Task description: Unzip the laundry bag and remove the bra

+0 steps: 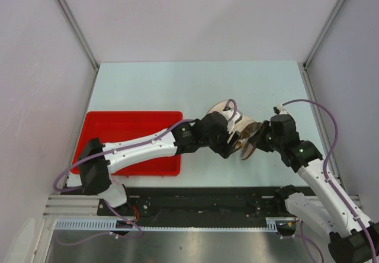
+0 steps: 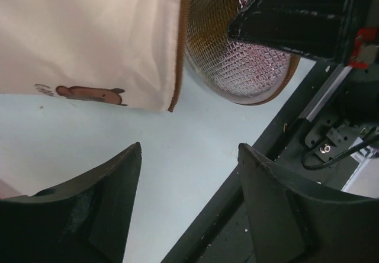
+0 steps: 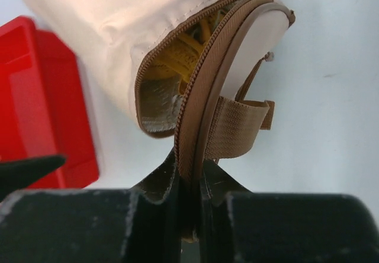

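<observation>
The cream-white laundry bag (image 3: pixel 112 32) lies on its side on the table, also seen from above (image 1: pixel 228 110) and in the left wrist view (image 2: pixel 89 38). Its brown zipper is partly undone and the round lid (image 3: pixel 237 67) hangs open like a flap. Mustard-yellow bra fabric (image 3: pixel 177 53) shows inside the gap. My right gripper (image 3: pixel 190 177) is shut on the lid's brown rim (image 1: pixel 249 146). My left gripper (image 2: pixel 189 150) is open and empty, just in front of the bag, over the table.
A flat red tray (image 1: pixel 133 141) sits at the left of the table; its corner shows in the right wrist view (image 3: pixel 41 103). The table's near edge and black rail (image 2: pixel 249 174) lie right by the left gripper.
</observation>
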### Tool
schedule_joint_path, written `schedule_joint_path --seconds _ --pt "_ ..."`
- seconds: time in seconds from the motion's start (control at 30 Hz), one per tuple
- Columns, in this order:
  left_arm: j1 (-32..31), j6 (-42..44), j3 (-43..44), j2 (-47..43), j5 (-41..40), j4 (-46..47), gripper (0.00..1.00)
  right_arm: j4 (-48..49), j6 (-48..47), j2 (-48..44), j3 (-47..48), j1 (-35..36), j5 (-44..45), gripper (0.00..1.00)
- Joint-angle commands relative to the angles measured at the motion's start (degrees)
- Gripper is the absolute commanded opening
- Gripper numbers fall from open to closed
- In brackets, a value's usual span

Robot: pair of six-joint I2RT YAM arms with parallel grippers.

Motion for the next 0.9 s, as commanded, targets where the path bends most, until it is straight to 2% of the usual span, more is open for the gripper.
schedule_joint_path --seconds 0.0,0.1,0.2,0.23,0.4,0.5,0.67,0.8,0.87 --pt "0.22 0.88 1.4 -1.48 -0.67 -1.17 0.78 -1.08 -3.86 0.75 9.25 -1.21 -9.94 0.0" --pt "0.22 0.97 3.07 -1.66 0.21 -2.22 0.92 -1.44 -5.1 3.12 12.7 -2.17 -14.07 0.0" --pt "0.13 0.53 4.12 -1.75 -1.63 -3.45 0.94 0.74 -4.84 5.75 15.69 -5.33 -22.32 0.0" --pt "0.13 0.01 4.3 -1.75 -3.64 -4.07 0.94 1.45 -4.14 6.38 16.74 -6.47 -28.0 0.0" --pt "0.22 1.05 5.53 -3.77 -7.61 -4.68 0.93 4.53 -2.38 10.77 19.65 -16.21 -43.14 0.0" --pt "0.66 2.02 7.37 -2.55 -9.54 -5.65 0.94 6.64 -1.41 11.57 20.53 -20.09 -47.99 0.0" --pt "0.75 2.11 10.8 0.62 -13.59 -8.11 0.94 6.65 -1.85 12.18 21.41 -21.6 -50.56 0.0" --pt "0.92 5.17 8.44 -3.23 -7.2 -2.69 0.93 6.46 -1.06 12.01 21.41 -23.87 -53.1 0.0" --pt "1.45 6.68 7.29 -5.17 -7.79 -2.4 0.93 7.34 0.43 12.01 21.41 -24.76 -54.42 0.0"
